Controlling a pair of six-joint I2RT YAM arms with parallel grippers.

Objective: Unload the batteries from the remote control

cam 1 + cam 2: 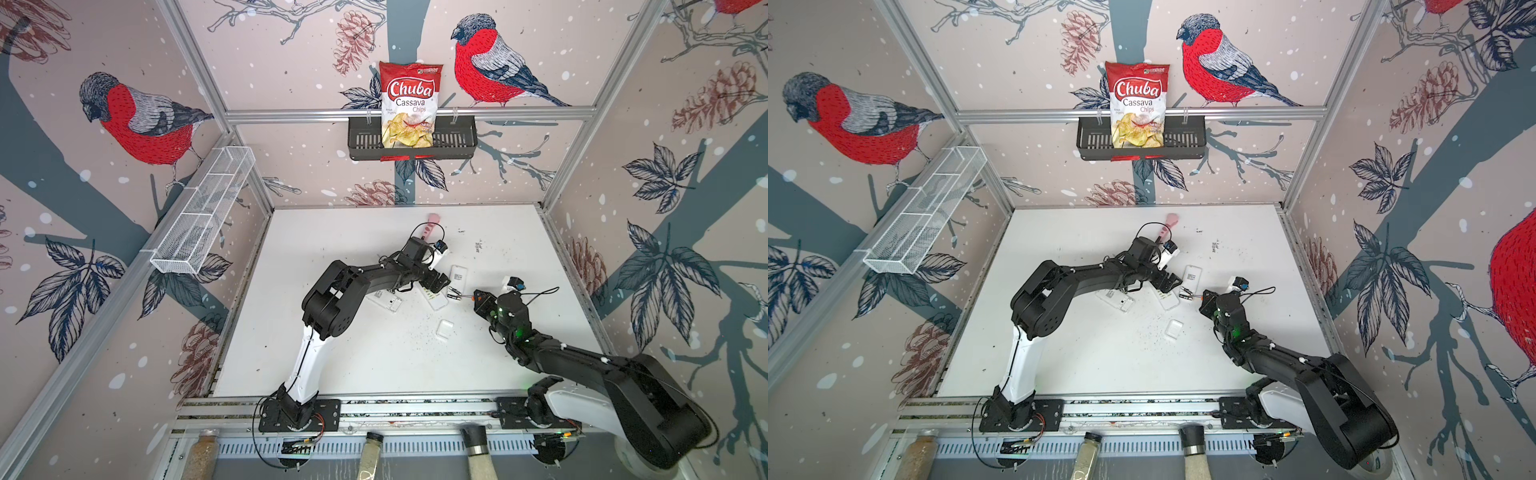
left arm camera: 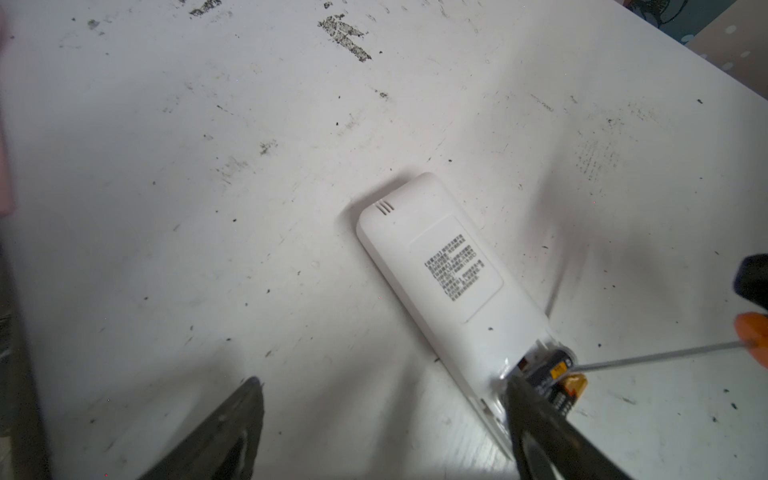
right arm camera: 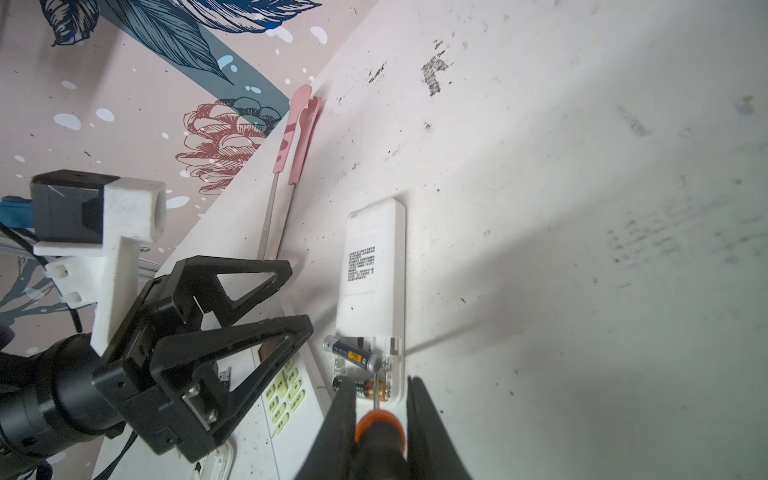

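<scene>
The right jaws are clamping the screwdriver (image 3: 379, 432), its tip touching the batteries (image 3: 352, 354) sitting in the open compartment of the remote control (image 3: 374, 270); the left jaws are gaping wide, empty, just beside.

White remote (image 3: 371, 299) — orange-black screwdriver (image 3: 379, 428)

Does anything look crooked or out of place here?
Yes. One battery lies slantwise across the open compartment of the remote, one end sticking out past the edge. The screwdriver tip seems to touch it.
</scene>
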